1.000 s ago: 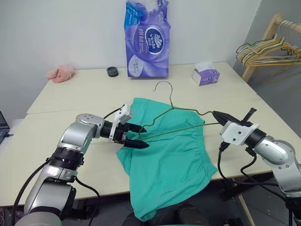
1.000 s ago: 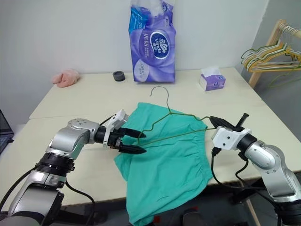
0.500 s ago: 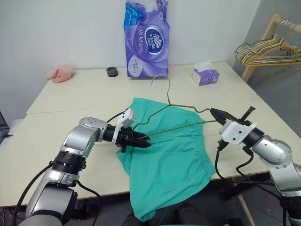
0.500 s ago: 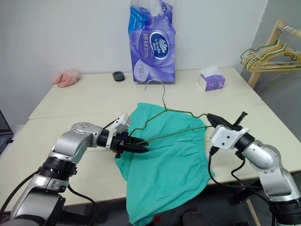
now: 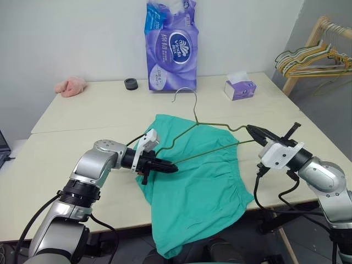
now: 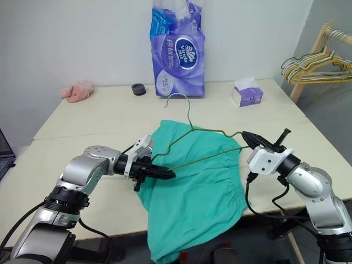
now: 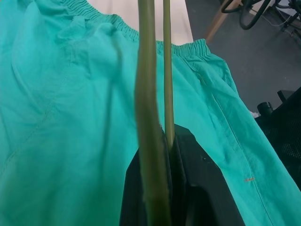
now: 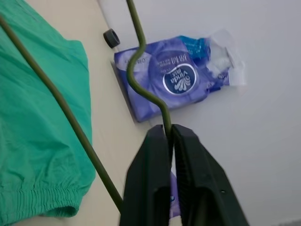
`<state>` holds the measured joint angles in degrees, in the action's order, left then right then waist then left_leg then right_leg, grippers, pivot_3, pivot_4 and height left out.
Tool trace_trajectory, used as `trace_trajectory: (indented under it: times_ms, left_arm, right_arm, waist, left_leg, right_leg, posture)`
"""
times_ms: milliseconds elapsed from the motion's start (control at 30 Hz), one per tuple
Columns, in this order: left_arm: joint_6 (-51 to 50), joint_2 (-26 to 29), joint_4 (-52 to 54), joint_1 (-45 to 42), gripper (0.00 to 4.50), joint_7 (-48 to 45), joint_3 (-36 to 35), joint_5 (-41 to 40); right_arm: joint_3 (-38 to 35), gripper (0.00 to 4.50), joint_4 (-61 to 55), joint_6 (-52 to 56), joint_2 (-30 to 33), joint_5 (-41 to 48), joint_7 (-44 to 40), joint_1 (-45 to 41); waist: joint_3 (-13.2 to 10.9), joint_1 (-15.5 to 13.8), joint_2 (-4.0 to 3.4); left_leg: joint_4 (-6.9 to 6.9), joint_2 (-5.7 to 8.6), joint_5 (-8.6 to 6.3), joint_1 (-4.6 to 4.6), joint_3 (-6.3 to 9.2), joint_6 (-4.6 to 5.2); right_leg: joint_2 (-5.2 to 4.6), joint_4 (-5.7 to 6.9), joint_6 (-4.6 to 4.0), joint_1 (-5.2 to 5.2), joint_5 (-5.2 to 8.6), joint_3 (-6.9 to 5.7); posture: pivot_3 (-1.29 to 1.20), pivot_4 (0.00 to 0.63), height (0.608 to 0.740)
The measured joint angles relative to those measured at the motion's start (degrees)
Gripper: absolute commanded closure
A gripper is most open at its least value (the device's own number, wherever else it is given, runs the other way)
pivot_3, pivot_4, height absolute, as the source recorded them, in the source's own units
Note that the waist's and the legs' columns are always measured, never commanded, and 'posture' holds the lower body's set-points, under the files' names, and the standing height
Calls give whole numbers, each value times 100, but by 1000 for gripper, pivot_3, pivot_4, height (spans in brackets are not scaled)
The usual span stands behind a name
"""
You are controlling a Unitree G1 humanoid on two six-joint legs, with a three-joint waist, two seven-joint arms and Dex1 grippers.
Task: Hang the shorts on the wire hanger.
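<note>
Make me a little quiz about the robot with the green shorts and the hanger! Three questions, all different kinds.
1. True or false: the left gripper is shut on the wire hanger.
2. What grips the hanger's other corner? A) the right gripper B) a person's hand C) nothing
3. Fill in: the tall purple pack stands at the table's ____ edge, by the wall.

Key:
1. True. Its black fingers pinch the wire above the shorts.
2. A. The right gripper pinches it.
3. Far. The small purple tissue box and pink cloth also sit back there.
</note>
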<state>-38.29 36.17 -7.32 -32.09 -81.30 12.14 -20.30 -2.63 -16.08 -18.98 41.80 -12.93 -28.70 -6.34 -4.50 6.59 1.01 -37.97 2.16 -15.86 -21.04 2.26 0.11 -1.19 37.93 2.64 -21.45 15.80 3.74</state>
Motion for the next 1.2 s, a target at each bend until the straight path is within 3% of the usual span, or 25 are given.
trace_trajectory:
  times_ms: [200, 333, 500, 700, 933, 1133, 1200]
  left_arm:
    - [370, -55, -10, 36, 4500, 185, 71, 126]
    - [985, -97, -62, 45, 4500, 355, 96, 334]
    - [2103, -92, -290, 39, 4500, 578, 142, 848]
    - [3064, -138, -382, -55, 4500, 652, 314, 1296]
    - [3657, -153, -399, -161, 4500, 681, 505, 1669]
    - [3924, -143, -382, -157, 4500, 681, 628, 1853]
    - [3981, -138, -370, -156, 4500, 684, 635, 1895]
  right_arm:
    - [7, 1400, -122, -114, 147, 334, -304, 418]
    - [-421, 36, -756, 1012, 290, 1497, -833, 1132]
    - [-1027, 7, -1831, 3646, 592, 3428, -1033, 1421]
    - [-1084, 7, -2346, 5676, 1159, 4500, -993, 793]
    - [-73, 7, -2070, 6185, 1967, 4108, -1407, 107]
    - [877, 7, -1664, 6189, 2046, 3597, -1792, -533]
    - [1164, 527, -1514, 6222, 2008, 3435, -1888, -786]
  waist:
    - [-1, -6, 2]
    - [-10, -36, 4]
    - [-18, -22, 0]
    - [-24, -27, 7]
    - [-27, -33, 8]
    - [-26, -22, 7]
    - [-26, -22, 7]
  left_leg:
    - [0, -1, 0, 1, 1, 0]
    - [-1, 0, 0, 1, 3, 0]
    - [-2, -5, 0, 10, 2, 0]
    - [-2, -7, 0, 6, 1, 0]
    - [2, -6, -6, -24, 0, 8]
    - [-9, -6, -5, -86, 1, 8]
    - [-9, -6, -5, -86, 3, 8]
  right_leg:
    - [0, -1, -3, 3, 0, 0]
    - [-2, -2, -4, 7, -1, -1]
    - [-2, -1, 2, 9, 2, 1]
    - [-2, -8, 11, 8, 8, 0]
    - [-8, -26, 0, -15, 0, -6]
    - [-8, -7, -7, -81, -16, -8]
    - [-8, -7, -7, -81, -17, -11]
  posture:
    - [-184, 64, 740]
    - [-189, 67, 740]
    - [-200, 67, 740]
    - [-200, 63, 740]
    - [-194, 61, 740]
    - [-182, 56, 740]
    - [-181, 56, 740]
